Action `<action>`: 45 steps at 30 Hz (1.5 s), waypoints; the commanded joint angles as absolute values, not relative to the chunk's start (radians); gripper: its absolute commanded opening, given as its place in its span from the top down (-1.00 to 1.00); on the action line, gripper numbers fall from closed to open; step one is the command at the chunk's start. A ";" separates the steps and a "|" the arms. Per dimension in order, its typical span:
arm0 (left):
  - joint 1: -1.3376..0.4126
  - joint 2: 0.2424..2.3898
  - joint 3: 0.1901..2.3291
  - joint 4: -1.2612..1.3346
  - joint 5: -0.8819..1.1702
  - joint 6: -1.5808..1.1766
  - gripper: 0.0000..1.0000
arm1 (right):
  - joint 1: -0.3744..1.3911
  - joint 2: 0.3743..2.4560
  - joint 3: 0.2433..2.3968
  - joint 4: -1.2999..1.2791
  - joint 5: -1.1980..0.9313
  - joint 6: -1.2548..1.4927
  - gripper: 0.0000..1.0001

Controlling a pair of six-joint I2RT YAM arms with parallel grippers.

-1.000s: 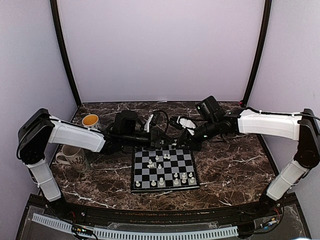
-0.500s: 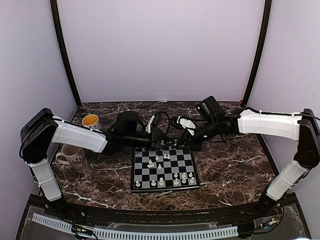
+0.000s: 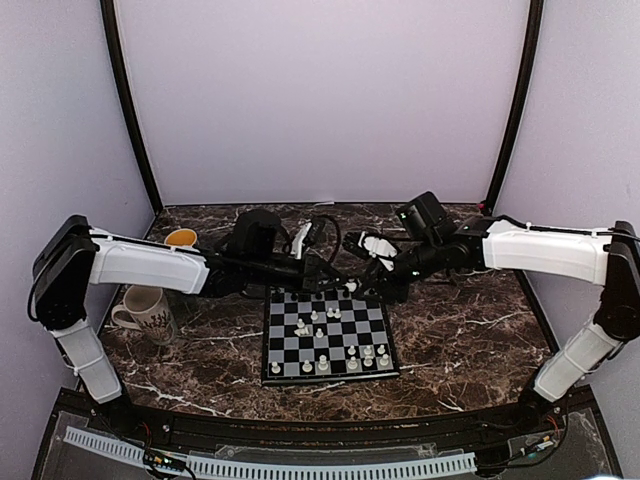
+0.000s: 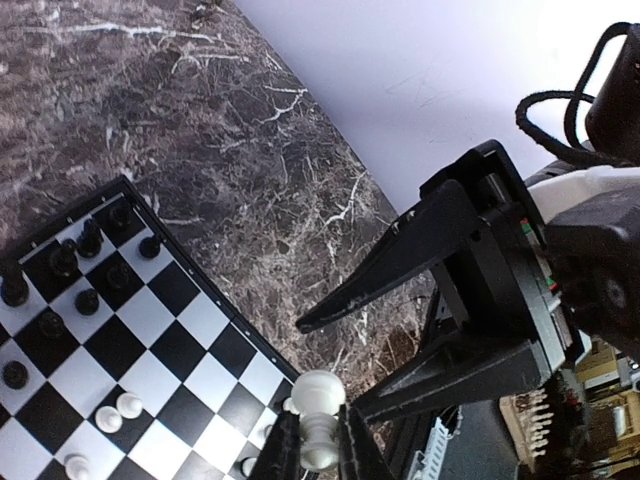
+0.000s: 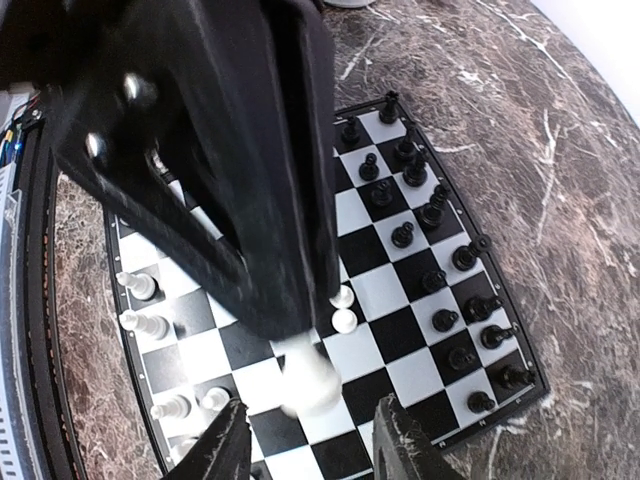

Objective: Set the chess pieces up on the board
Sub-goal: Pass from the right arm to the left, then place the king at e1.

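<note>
The chess pieces (image 5: pixel 402 237) mostly stand on the board (image 3: pixel 285 345). In the right wrist view the black ones fill the rows at its right and the white ones are scattered at lower left. One white piece (image 4: pixel 318 395) is pinched in the narrow fingers of the left gripper (image 4: pixel 318 445), over the board's far edge. The right gripper (image 5: pixel 310 420) faces it, fingers spread wide, with the piece just off their tips. Two mugs (image 3: pixel 145 312) sit at centre left of the top view; what they hold cannot be told.
</note>
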State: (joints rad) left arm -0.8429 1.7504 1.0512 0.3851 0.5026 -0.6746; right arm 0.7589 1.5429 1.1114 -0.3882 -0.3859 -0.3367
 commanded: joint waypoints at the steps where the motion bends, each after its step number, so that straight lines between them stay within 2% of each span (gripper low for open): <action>1: -0.848 1.604 1.146 0.077 0.378 -0.446 0.80 | 0.734 1.471 1.089 -0.344 -0.332 -0.346 0.11; 10: -0.958 1.543 1.271 -0.342 0.085 -0.057 0.80 | 0.660 1.480 1.077 -0.315 -0.325 -0.316 0.06; 19: -1.164 1.709 1.429 -0.587 -0.041 0.194 0.79 | 0.645 1.500 1.077 -0.308 -0.274 -0.326 0.06; 27: -1.215 1.848 1.487 -0.623 -0.015 0.248 0.78 | 0.643 1.516 1.078 -0.313 -0.269 -0.338 0.05; 45: -1.215 1.967 1.525 -0.656 0.017 0.273 0.76 | 0.643 1.546 1.087 -0.327 -0.301 -0.352 0.06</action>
State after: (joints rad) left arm -1.2110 1.9541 1.4895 -0.6064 -0.0040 0.2558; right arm 0.6472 1.5379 1.0882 -0.3382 -0.2821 -0.3431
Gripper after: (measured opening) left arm 0.121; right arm 0.472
